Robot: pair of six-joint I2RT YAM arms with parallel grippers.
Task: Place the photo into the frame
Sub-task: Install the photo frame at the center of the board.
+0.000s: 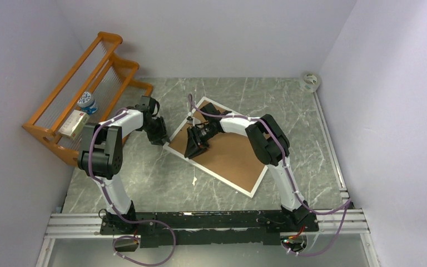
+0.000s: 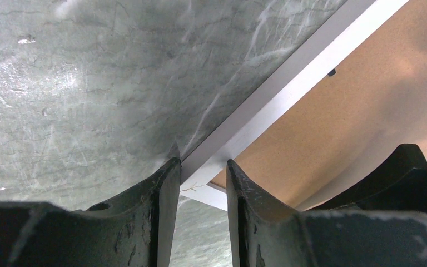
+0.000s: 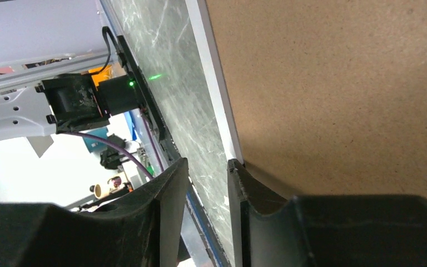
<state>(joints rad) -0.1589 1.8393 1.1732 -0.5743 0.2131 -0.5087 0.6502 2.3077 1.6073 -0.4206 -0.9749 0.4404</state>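
- On the table (image 1: 161, 181), the frame (image 1: 234, 160) lies flat and face down with its brown back uppermost. Its long axis runs diagonally across the arms' reach.
- At the frame's corner on the left arm's side, the left fingers (image 2: 158, 217) straddle the white rim, one outside it over bare table and the other over the brown back. The rim fills the gap between them. I cannot tell whether they pinch it or merely bracket it.
- A little along the frame's near long rim from that corner, the right fingers (image 3: 256, 214) stand spread. One is outside the rim, and the other is at the edge of the back. Nothing is clamped.
- The photo is not visible in any view. Whether it lies beneath the frame's back cannot be told.
- Judgement: the coming move turns on the rim running between the left fingers and meeting one of the right fingers. Both arms work at the same end of the frame, the left nearer the corner, and the opposite end is unattended.
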